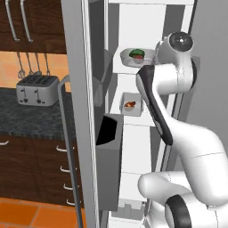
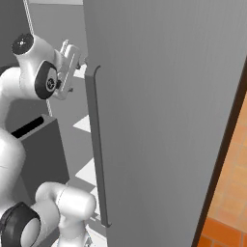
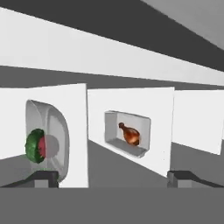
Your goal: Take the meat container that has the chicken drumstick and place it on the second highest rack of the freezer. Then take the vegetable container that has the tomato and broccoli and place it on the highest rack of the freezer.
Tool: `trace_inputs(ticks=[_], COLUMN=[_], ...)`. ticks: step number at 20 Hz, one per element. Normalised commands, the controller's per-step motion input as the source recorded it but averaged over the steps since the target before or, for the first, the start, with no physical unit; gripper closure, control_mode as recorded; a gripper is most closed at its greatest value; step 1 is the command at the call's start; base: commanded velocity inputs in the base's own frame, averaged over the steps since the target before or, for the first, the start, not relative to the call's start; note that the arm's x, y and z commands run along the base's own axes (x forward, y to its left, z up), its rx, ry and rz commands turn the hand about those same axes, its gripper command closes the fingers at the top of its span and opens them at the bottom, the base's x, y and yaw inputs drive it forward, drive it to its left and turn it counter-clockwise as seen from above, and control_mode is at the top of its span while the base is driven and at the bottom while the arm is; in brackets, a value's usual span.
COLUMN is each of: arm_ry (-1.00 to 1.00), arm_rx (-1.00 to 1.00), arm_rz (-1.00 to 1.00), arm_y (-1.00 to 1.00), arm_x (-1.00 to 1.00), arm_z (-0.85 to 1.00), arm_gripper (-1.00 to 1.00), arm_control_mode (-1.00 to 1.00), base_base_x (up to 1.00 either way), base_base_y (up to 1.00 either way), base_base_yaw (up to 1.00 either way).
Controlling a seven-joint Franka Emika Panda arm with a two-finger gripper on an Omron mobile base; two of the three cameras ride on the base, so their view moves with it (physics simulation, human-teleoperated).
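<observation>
Second placement judged done or nearly so: hand (image 3: 113, 178) spread wide, holding nothing, facing into the freezer (image 1: 80, 111). Vegetable container (image 3: 48, 140) just ahead of the hand, over toward its left fingertip, resting on the highest rack (image 3: 74, 113), not touching either finger. Meat container (image 3: 127, 132) farther ahead, near the middle between the fingertips, seated on the next rack down (image 3: 162, 113). Seen from the left base view, stacked one above the other: vegetable container (image 1: 136, 57) above, meat container (image 1: 130, 104) below.

Next move, as a judgement: pull straight back out along the hand's own axis, keeping the fingers wide and clear of the vegetable container's rim and of the rack edges. Nothing left to grasp, by the look of it.

Chicken drumstick (image 3: 130, 133) lying slantwise in its tray: long axis diagonal in the hand view, bone end up and toward the left finger side, thick end down and toward the right. Broccoli (image 3: 33, 145) and tomato (image 3: 42, 146) pressed together near the middle of their dish, broccoli on the outer side. No clear long axis to either.
</observation>
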Motion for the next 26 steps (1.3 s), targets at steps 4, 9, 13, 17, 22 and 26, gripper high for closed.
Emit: trace_inputs(ticks=[4, 9, 13, 17, 22, 26], arm_ry=[0.09, 0.23, 0.27, 0.29, 0.33, 0.34], arm_rx=[0.00, 0.00, 0.00, 0.00, -0.01, -0.03], arm_rz=[0.23, 0.12, 0.01, 0.00, 0.00, 0.00], arm_y=[0.03, -0.02, -0.03, -0.05, -0.02, 0.00], arm_x=[-1.00, -1.00, -1.00, -1.00, -1.00, -0.86], arm_z=[-0.04, -0.15, -0.21, -0.32, -0.42, -0.42], arm_gripper=[-1.00, -1.00, -1.00, -1.00, -1.00, -1.00], arm_control_mode=[-1.00, -1.00, -1.00, -1.00, -1.00, -1.00], base_base_x=[0.00, 0.00, 0.00, 0.00, 0.00, 0.00], base_base_y=[0.00, 0.00, 0.00, 0.00, 0.00, 0.00], base_base_yaw=[0.00, 0.00, 0.00, 0.00, 0.00, 0.00])
